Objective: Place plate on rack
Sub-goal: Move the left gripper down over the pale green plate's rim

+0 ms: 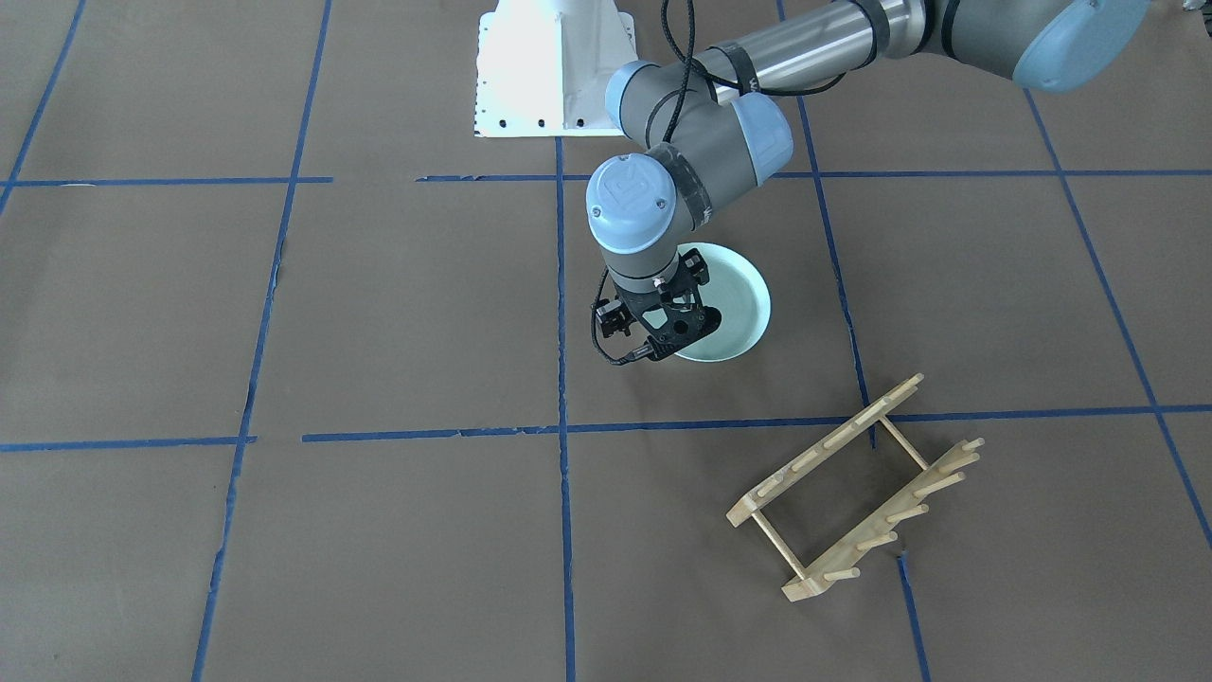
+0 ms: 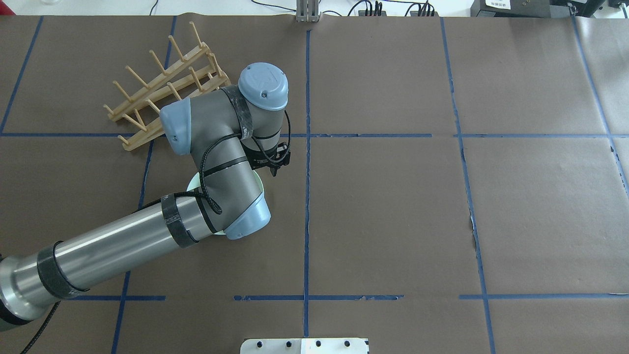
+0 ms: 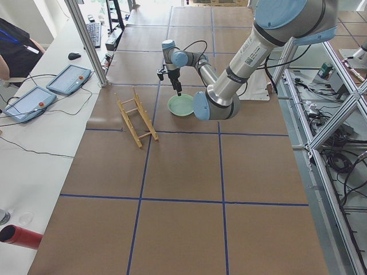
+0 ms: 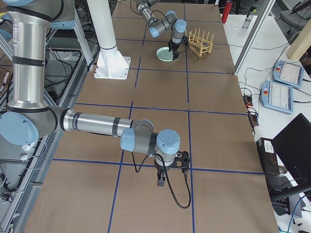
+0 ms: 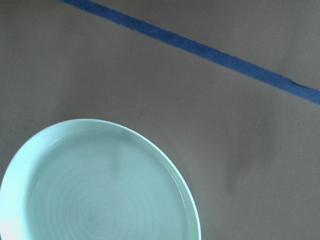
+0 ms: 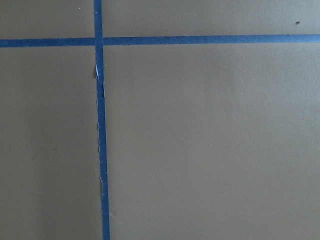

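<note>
my left tool (image 1: 677, 332) hangs pointing down over the rim of the plate (image 1: 743, 303), on the plate's side toward my right arm. i cannot tell whether it touches that rim, and i cannot tell whether its jaws are apart or closed, since the wrist hides them from above and my left wrist camera shows none of them. the plate lies flat on the brown desk (image 1: 379, 313), pale green and glossy, inside one square of the blue tape lines (image 1: 561, 284). the rack (image 1: 857, 488) stands on its two rails with the pegs up, well apart from the plate, farther from my base and out to my left. my right tool (image 4: 171, 170) hovers low over a tape crossing far from both; whether it is released or clenched i cannot tell.
</note>
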Robot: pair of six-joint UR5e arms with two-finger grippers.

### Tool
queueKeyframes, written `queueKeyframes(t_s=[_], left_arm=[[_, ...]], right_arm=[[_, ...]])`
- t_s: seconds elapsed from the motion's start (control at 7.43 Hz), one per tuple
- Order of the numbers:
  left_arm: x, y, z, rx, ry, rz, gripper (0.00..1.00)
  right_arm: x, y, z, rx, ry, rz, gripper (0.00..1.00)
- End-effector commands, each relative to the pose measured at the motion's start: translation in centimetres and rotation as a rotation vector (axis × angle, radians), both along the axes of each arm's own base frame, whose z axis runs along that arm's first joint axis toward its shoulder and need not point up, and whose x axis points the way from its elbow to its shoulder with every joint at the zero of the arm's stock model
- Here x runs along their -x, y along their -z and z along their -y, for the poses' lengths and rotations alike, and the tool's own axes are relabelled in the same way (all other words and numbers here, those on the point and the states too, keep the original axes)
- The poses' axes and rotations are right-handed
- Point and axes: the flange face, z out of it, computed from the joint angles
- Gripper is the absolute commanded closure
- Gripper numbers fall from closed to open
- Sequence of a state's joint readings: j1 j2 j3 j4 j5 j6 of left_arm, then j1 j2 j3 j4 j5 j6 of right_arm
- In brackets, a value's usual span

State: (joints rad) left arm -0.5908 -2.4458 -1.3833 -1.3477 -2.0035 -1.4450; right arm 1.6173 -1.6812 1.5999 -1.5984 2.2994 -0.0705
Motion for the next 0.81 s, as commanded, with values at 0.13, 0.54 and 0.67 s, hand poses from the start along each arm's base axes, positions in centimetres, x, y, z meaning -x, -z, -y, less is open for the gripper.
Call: queueKeyframes(t_s=[0.13, 0.54, 0.67], left_arm=[[-0.93, -0.26, 0.01, -0.029, -0.003, -0.027, 0.77], [-0.85, -0.55, 0.1, -0.038, -0.007, -0.034, 0.86], [-0.77, -0.67, 0.19, -0.038, -0.007, -0.033, 0.86]], right_arm=[[-0.04, 0.0, -0.01, 0.0, -0.001, 0.0, 0.0], [-0.04, 0.0, -0.01, 0.0, -0.001, 0.0, 0.0], [-0.04, 0.0, -0.01, 0.0, -0.001, 0.0, 0.0]])
